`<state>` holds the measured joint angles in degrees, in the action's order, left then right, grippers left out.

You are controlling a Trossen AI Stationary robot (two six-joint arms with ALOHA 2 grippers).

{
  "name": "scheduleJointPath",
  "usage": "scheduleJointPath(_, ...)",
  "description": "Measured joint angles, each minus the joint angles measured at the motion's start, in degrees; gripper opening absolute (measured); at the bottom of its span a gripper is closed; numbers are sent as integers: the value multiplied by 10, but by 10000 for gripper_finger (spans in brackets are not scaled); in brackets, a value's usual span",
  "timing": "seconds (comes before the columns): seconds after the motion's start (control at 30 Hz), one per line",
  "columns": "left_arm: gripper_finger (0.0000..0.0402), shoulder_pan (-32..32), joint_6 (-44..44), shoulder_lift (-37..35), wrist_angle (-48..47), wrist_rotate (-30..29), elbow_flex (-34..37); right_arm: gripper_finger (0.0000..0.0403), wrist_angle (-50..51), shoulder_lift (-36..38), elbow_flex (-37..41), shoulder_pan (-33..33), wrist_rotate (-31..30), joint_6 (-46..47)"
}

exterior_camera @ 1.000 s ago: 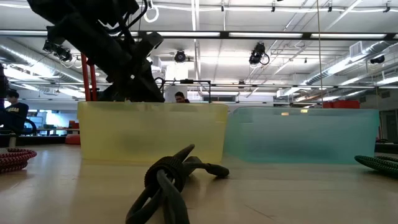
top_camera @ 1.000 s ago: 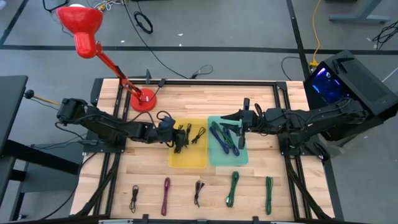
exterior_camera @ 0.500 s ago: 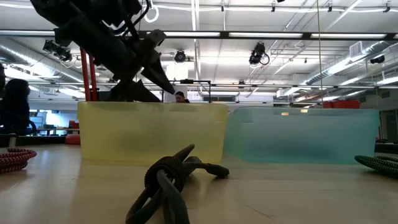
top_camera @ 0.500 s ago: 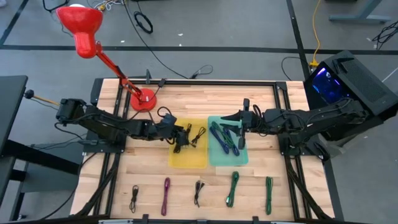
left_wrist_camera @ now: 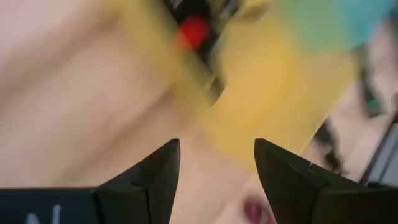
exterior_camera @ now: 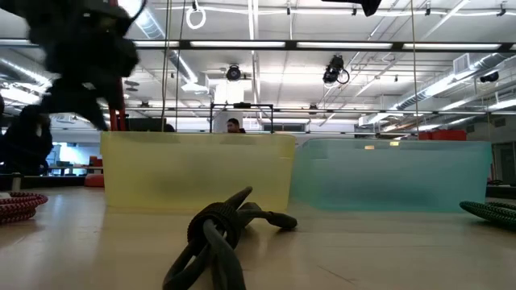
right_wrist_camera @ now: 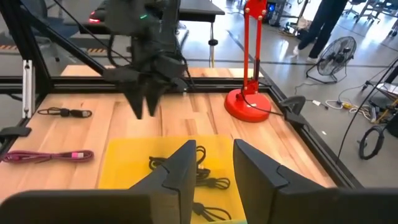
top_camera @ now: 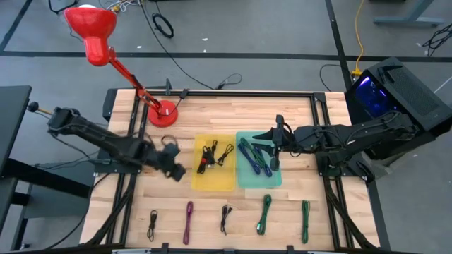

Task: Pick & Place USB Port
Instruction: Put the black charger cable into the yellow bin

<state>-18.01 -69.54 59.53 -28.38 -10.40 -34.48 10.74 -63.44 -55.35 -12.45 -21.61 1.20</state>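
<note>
**Two bins, both grippers empty**

Two shallow plastic bins sit side by side at the middle of the wooden table (top_camera: pixel 212 113): a yellow bin (top_camera: pixel 214 180) holding three coiled black USB cables (top_camera: pixel 214 154), and a teal bin (top_camera: pixel 258 180) holding blue and green cables (top_camera: pixel 253 156). The left gripper (top_camera: pixel 171 163) hangs over bare wood just beside the yellow bin's outer edge, fingers spread and holding nothing. The right gripper (top_camera: pixel 276 138) waits above the teal bin, its fingers parted and empty. Five more bundled cables (top_camera: pixel 226 215) lie in a row along the near edge. A red desk lamp (top_camera: pixel 99 42) stands at the far side.
</note>
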Motion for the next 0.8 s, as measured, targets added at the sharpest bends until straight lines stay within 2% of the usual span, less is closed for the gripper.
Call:
scheduleJointPath(0.1, 211, -75, -127, -2, -69, 3, 0, 107, -2, 0, 0, 0, 0, -2)
scheduleJointPath(0.2, 211, -153, -250, 6, -99, 11, 0, 107, 0, 0, 0, 0, 0, -10)
scheduleJointPath(0.37, 211, -272, -442, 29, -98, 21, 0, 107, 2, 0, 0, 0, 0, -17)
scheduleJointPath(0.53, 211, -364, -623, 77, -90, 84, 0, 107, 6, 0, 0, 0, 0, -26)
scheduleJointPath(0.63, 211, -395, -680, 112, -44, 98, 0, 107, 7, 0, 0, 0, 0, -32)
scheduleJointPath(0.8, 211, -401, -667, 161, -45, 125, -18, 107, 6, 0, 0, 0, 0, -38)
